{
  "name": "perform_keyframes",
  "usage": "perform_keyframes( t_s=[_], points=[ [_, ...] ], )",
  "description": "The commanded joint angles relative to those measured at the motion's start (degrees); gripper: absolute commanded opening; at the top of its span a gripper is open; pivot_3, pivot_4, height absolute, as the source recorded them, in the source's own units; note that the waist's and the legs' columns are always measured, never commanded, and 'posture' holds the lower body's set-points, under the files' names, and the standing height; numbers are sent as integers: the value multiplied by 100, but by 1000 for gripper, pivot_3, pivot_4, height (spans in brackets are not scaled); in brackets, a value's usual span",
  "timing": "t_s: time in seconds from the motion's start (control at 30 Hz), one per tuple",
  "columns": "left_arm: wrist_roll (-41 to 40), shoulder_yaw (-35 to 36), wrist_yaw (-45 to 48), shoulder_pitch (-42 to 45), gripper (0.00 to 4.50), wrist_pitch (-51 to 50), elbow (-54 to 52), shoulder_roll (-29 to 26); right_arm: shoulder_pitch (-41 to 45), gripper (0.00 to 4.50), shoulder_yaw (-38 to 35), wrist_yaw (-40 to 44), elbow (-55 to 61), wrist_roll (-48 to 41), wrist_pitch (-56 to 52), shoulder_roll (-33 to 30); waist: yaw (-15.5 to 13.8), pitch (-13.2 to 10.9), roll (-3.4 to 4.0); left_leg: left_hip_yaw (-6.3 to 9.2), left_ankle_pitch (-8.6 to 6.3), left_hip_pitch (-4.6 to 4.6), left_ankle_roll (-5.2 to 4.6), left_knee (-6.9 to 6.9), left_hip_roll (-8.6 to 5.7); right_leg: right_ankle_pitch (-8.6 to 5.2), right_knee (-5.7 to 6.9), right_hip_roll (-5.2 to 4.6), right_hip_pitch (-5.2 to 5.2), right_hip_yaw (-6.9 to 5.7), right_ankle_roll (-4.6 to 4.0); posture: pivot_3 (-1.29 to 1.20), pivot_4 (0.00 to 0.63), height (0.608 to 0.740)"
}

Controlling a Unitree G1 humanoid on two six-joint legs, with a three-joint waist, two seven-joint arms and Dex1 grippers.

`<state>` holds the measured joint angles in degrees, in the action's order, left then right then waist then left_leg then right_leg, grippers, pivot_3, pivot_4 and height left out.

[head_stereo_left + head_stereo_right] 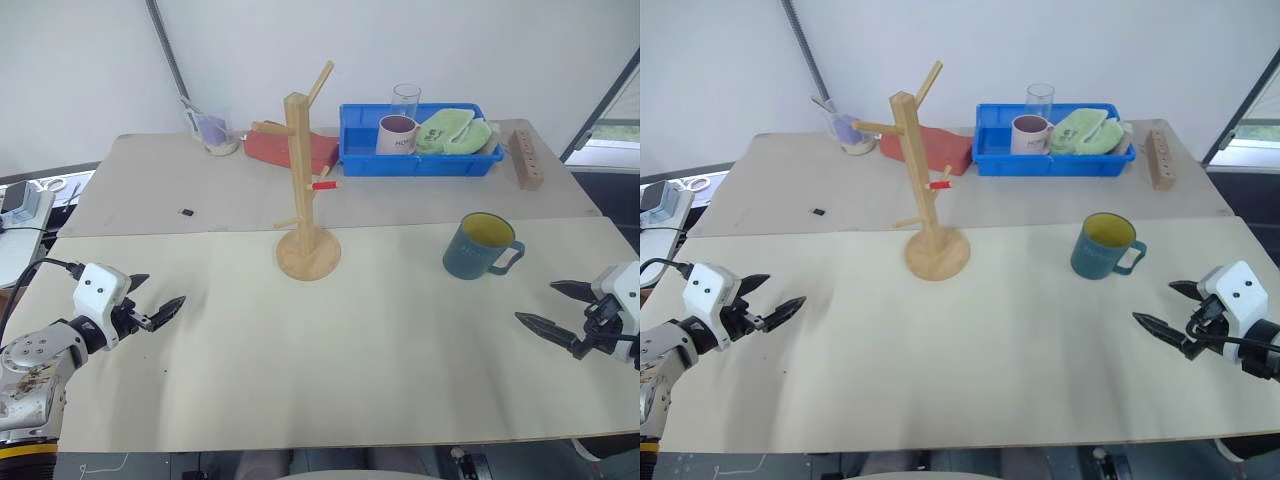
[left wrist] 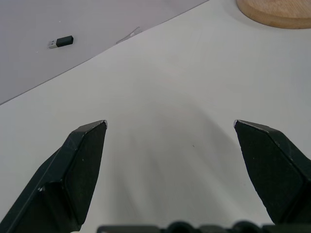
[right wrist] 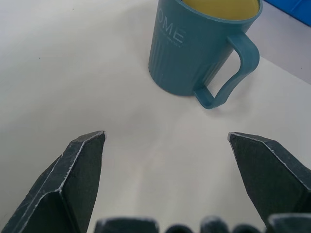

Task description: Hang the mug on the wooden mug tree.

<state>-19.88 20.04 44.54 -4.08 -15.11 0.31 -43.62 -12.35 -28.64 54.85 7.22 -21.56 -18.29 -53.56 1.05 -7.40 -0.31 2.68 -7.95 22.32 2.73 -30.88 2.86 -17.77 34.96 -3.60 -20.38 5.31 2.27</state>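
Both tools, the left tool (image 1: 158,312) and right tool (image 1: 548,308), hover spread wide and empty near the counter's (image 1: 380,370) left and right sides, so the right should approach the upright mug (image 1: 480,246) near the right edge squarely, gripping its body, leaving the handle free for the wooden mug tree (image 1: 303,180) mid-counter.

Two mugs (image 1: 482,246) (image 1: 396,134), one glass (image 1: 406,100), one tree (image 1: 303,190).
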Motion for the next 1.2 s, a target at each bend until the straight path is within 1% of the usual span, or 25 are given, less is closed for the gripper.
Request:
perform_keyframes(
  t_s=[0.03,0.23,0.27,0.47,0.53,0.6,0.67,0.77,0.87,0.93,1.0,1.03,1.07,1.13,1.2],
  points=[
    [-107,199,54,-25,4500,58,-200,-17,88,4474,-148,-47,198,-24,-49,-68,0,0,0,0,0,0,0,0,0,0,0,0,0,0,0,0,150,716],
    [-645,393,426,-116,4500,-103,-255,54,65,4474,-135,-177,325,30,-58,7,0,0,0,-1,0,0,0,0,0,0,1,1,0,0,0,0,150,716],
    [-610,411,451,-141,4500,49,-241,72,47,4474,-141,-213,335,66,0,30,1,0,0,-1,0,-1,0,0,1,0,1,1,0,1,0,0,150,716],
    [-390,369,457,-162,4500,201,-35,17,26,4474,-106,-376,375,261,268,198,0,0,0,-1,0,-1,0,-2,0,0,1,1,1,1,0,0,150,716],
    [-439,338,724,-161,4500,290,37,-36,22,4474,-118,-390,378,288,305,242,0,0,0,-1,0,0,0,-2,0,0,1,1,1,1,0,0,150,716],
    [-223,94,1029,-220,4500,601,-137,-175,5,4474,-160,-485,391,342,360,320,-1,0,0,-1,0,0,0,-2,0,0,1,1,1,1,0,0,150,716],
    [-158,-47,1092,-188,4500,720,-344,-185,-26,4474,-216,-563,425,355,382,387,-13,0,1,-1,0,0,0,-2,0,0,0,1,1,3,0,0,150,716],
    [-843,-414,1295,104,4500,92,-1308,-86,-269,4474,-390,-863,810,265,239,720,-44,0,0,-5,0,7,0,-2,1,0,1,-1,2,4,0,0,150,716],
    [-1389,-817,1369,433,4500,-494,-2044,-5,-479,4474,-412,-1243,1177,330,205,1102,-55,2,4,-10,0,19,0,-2,1,0,1,0,4,2,0,0,150,716],
    [-1535,-1161,1408,723,4500,-729,-2367,40,-583,4474,-383,-1595,1451,349,77,1418,-29,3,5,-10,0,18,0,-3,2,0,3,1,8,2,0,0,150,716],
    [-1529,-1535,1412,1033,4500,-824,-2504,179,-602,4474,-315,-1988,1669,339,-92,1766,-8,6,9,-6,0,13,0,-6,1,0,8,7,11,3,0,0,150,716],
    [-1419,-1836,1453,1271,4500,-813,-2489,293,-507,4474,-264,-2349,1755,246,-177,2134,2,8,13,-3,0,8,-1,-8,1,0,9,9,12,4,0,0,150,716],
    [-1310,-2116,1517,1478,4500,-794,-2450,396,-412,4474,-169,-2695,1760,336,-153,2426,15,9,10,-3,1,5,-1,-8,0,1,9,10,14,7,1,0,150,716],
    [-1119,-2524,1613,1776,4500,-712,-2370,565,-240,4474,-17,-3165,1701,562,-85,2805,42,10,15,17,1,2,-2,-15,0,1,12,23,17,3,1,0,150,716],
    [-1006,-2820,1672,2020,4500,-606,-2287,778,-38,4474,118,-3488,1529,798,11,3003,75,12,20,16,2,6,-3,-19,-7,1,14,22,15,12,2,0,150,716]
  ],
)
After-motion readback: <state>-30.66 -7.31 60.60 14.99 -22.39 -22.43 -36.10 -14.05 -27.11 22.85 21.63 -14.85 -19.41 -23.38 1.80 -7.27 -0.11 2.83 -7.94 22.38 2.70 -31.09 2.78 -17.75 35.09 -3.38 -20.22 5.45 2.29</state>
